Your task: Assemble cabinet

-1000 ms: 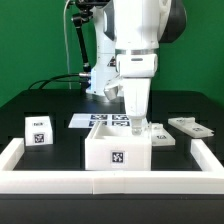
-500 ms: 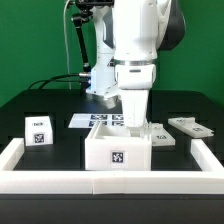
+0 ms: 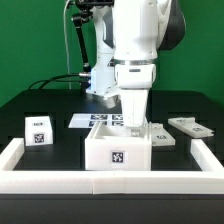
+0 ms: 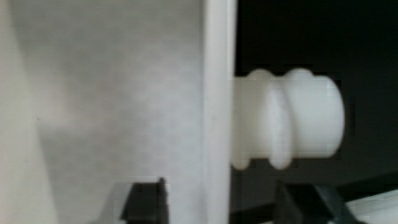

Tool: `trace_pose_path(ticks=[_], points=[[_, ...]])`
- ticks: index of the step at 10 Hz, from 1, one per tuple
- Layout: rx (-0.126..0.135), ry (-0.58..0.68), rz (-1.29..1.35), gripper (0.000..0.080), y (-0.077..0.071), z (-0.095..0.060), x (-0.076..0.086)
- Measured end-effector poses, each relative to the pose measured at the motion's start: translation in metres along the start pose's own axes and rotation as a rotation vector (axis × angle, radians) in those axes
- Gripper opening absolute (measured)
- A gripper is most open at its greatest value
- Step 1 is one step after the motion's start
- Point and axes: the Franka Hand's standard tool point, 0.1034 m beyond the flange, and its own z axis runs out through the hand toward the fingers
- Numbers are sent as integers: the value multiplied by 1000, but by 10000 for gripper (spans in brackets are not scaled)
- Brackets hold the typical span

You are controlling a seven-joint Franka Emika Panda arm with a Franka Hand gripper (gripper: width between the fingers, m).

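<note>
The cabinet point(image 3: 118, 150) is a white open box with a black-and-white tag on its front, at the middle of the table. My gripper point(image 3: 135, 130) hangs straight down over its top on the exterior view's right side. In the wrist view a thin white wall of the cabinet point(image 4: 217, 90) stands between my dark fingertips point(image 4: 146, 200). My gripper point(image 4: 222, 200) is closing, with a gap showing between the wall and one finger. A white ribbed knob point(image 4: 294, 115) sticks out beside the wall.
A small white cube with one tag point(image 3: 38, 130) stands on the exterior view's left. The marker board point(image 3: 98, 121) lies behind the cabinet. Flat white tagged panels point(image 3: 188, 127) lie on the right. A white rim point(image 3: 12, 152) borders the black table.
The arm has moved slightly down over the cabinet, and the gripper has begun to close. The cabinet and other parts have not moved.
</note>
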Motion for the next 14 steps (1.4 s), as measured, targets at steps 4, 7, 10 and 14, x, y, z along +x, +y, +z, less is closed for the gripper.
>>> trace_pose_path(ticks=[4, 7, 10, 14], points=[[1, 0, 0, 33, 0, 0, 0], [1, 0, 0, 33, 0, 0, 0], [1, -7, -65, 34, 8, -2, 2], [-12, -10, -126, 34, 40, 1, 44]])
